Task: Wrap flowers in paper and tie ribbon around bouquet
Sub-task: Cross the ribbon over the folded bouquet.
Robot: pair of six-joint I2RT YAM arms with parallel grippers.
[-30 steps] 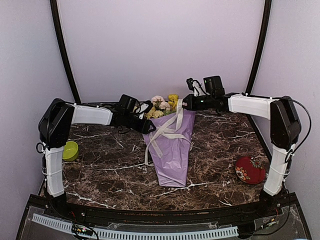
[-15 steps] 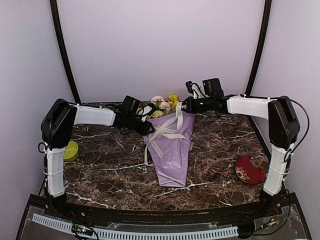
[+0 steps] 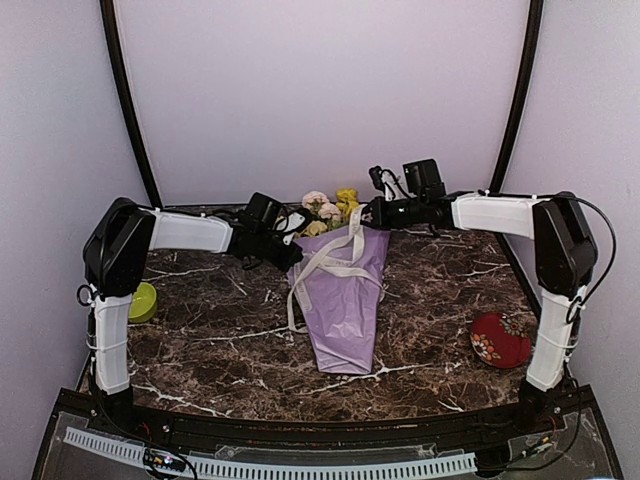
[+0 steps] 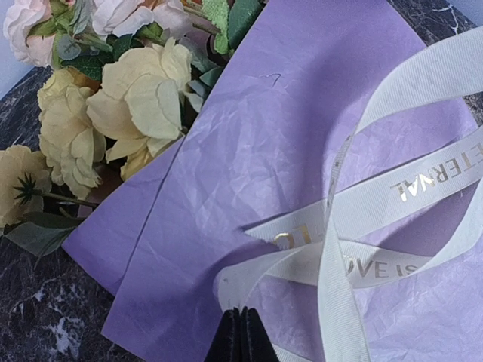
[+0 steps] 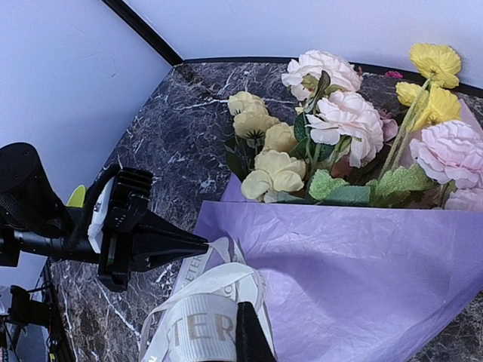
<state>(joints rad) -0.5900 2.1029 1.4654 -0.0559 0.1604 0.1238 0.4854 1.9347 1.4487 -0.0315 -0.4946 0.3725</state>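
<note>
Above the desk (image 3: 220, 340), in the overhead view, the left gripper (image 3: 293, 257) has gone from spread a second ago to pressed together at the left edge of the bouquet (image 3: 342, 280), pinching a strand of the ribbon (image 3: 325, 262). The right gripper (image 3: 367, 212), also pressed together, holds another strand up beside the flowers (image 3: 330, 208). With both strands gripped, I judge the tying can start. The paper (image 3: 345, 320) lies as a lilac cone, its tip toward the desk's front edge and the blooms at the far end

From the left wrist, the dark fingertips (image 4: 241, 335) meet on a fold of ribbon (image 4: 400, 188). It is cream, ribbed and flat with gold lettering, and it crosses itself in loose loops over the crinkled, matte paper (image 4: 264, 151). Pale yellow ruffled blooms (image 4: 136, 98) spill past the cone's mouth

From the right wrist, a looped cream strand (image 5: 204, 324) runs to the right gripper's finger (image 5: 249, 332), while the left gripper's tapered tips (image 5: 196, 243) touch the ribbon at the paper's edge. Pink, cream and bright yellow blooms (image 5: 339, 113) stand on thin green stems
</note>
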